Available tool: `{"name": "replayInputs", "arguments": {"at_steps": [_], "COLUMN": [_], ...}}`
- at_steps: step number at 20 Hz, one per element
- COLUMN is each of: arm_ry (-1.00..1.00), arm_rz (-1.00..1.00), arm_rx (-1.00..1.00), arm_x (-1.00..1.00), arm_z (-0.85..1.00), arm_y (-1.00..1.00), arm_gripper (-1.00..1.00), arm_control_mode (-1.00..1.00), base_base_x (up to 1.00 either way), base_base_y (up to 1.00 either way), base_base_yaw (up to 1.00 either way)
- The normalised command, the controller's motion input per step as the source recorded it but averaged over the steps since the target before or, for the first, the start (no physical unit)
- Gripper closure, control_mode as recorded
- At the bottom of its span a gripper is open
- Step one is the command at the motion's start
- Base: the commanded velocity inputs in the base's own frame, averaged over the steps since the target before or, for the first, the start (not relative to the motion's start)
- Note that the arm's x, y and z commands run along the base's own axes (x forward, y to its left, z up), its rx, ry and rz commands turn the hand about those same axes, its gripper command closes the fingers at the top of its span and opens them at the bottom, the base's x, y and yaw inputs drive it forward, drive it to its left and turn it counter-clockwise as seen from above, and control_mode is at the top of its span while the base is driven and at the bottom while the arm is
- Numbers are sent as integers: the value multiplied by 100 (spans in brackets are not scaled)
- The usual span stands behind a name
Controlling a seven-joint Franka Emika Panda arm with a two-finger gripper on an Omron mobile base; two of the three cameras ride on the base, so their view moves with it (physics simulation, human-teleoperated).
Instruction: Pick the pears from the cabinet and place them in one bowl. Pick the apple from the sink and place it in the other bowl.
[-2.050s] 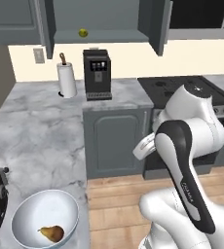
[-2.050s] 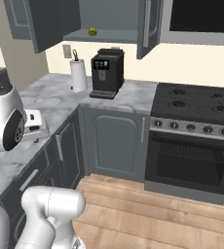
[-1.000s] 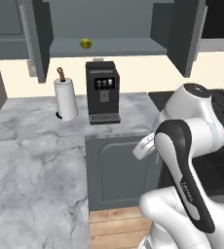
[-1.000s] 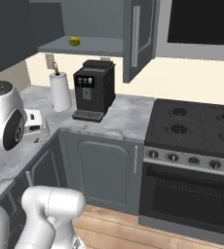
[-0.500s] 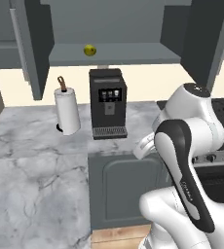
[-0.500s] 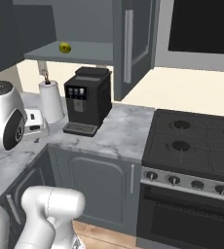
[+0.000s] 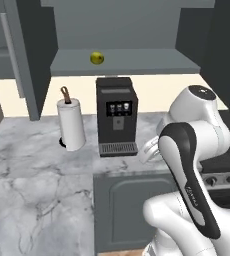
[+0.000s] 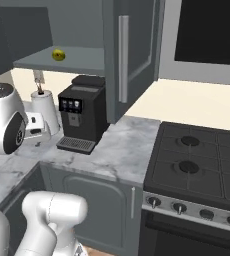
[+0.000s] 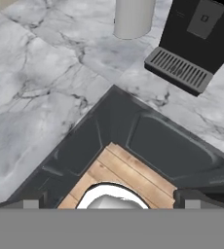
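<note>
One yellow-green fruit [image 7: 97, 58] [image 8: 58, 55] lies on the plain grey shelf of the open cabinet [image 7: 137, 64] [image 8: 129, 55], above the coffee machine. My gripper [image 9: 111, 200] is open with nothing between its dark fingertips [image 9: 33, 199]. It hangs low beside the arm, far below the shelf, and points down at the counter's corner and the wooden floor. The hand's white body [image 7: 148, 149] [image 8: 34, 124] sits in front of the counter edge near the coffee machine. The bowls, the apple and the sink are out of view.
A black coffee machine [image 7: 117, 117] [image 8: 82, 120] [image 9: 201, 29] and a paper towel roll [image 7: 72, 125] [image 8: 46, 112] [image 9: 133, 17] stand on the marble counter [image 7: 32, 190] under the shelf. A black stove [image 8: 197, 165] lies to the right. The cabinet doors [image 7: 24, 60] stand swung open on both sides.
The base has driven closer to the cabinet, so the whole scene has grown and shifted. The counter's near end has slid out of frame. The gripper has stayed open.
</note>
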Motion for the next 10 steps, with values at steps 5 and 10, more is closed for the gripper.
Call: {"name": "replayInputs", "arguments": {"at_steps": [5,10], "arm_ry": [0,0], "arm_rz": [0,0], "arm_rx": [0,0], "arm_x": [0,0], "arm_z": [0,0], "arm_y": [0,0], "arm_gripper": [-100,-100], "arm_control_mode": [100,100], "base_base_x": [49,40], "base_base_y": [0,0], "base_base_yaw": [6,4]}}
